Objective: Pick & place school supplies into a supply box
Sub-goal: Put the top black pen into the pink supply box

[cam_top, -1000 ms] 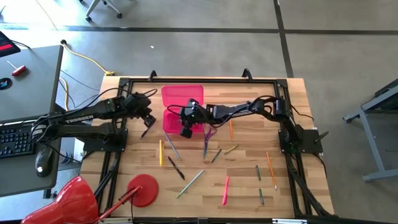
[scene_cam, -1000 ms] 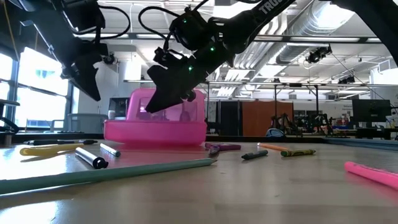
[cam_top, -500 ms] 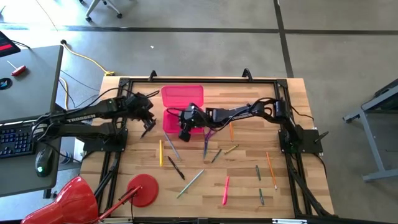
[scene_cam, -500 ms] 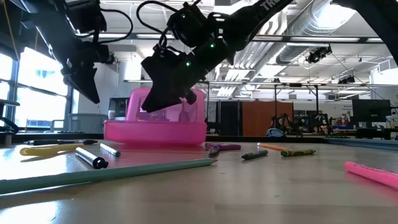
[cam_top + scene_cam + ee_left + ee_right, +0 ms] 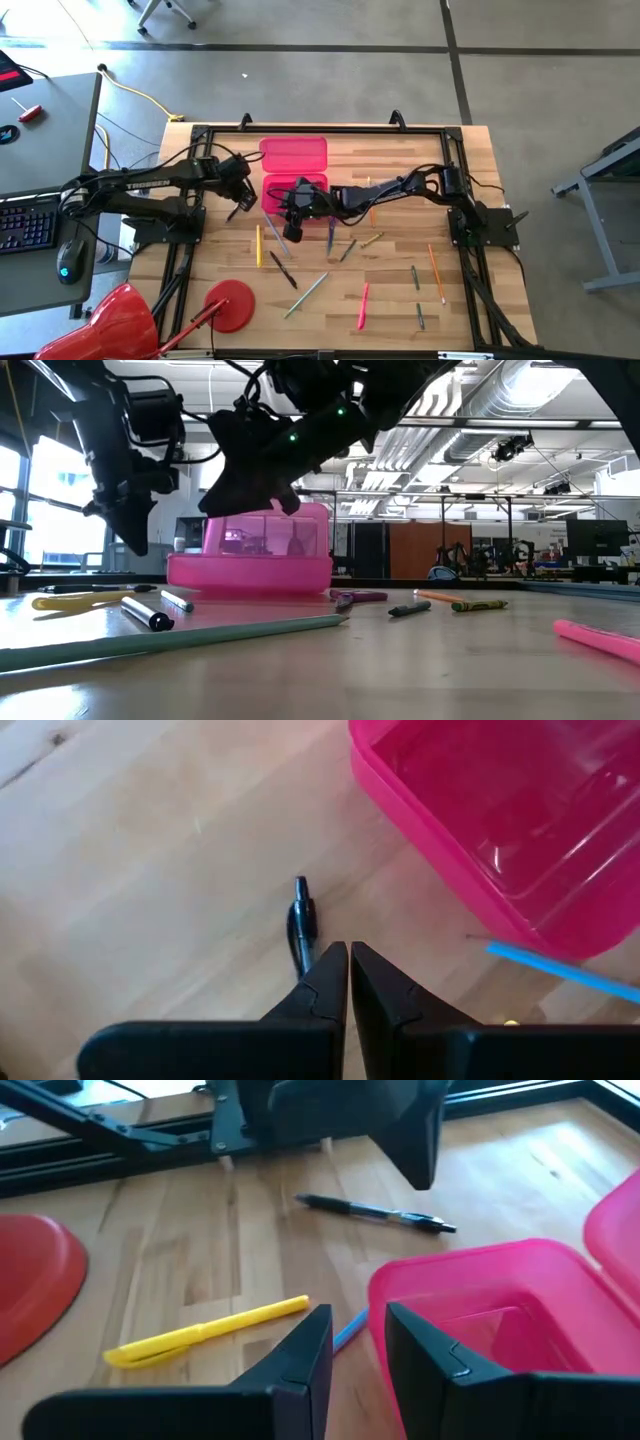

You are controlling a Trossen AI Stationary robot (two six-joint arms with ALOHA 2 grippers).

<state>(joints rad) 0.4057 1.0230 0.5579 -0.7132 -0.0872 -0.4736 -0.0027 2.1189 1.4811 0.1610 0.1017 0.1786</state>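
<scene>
Pink supply box point(image 5: 293, 156) left behind: swings right end effector point(image 5: 355, 1315), slightly spread and empty, toward the yellow pen point(image 5: 210, 1330), brings left end effector point(image 5: 348, 948), pressed together, over the dark pen point(image 5: 300, 925).

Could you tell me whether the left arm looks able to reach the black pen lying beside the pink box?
Probably yes. The left tool, shut, hangs just above the black pen, which lies alone on bare wood beside the supply box; it must open first.

supply box point(image 5: 294, 172): bright pink, lid open, far side of desk, just left of centre | school supplies point(image 5: 304, 293): pencils, pens scattered flat nearer side
</scene>
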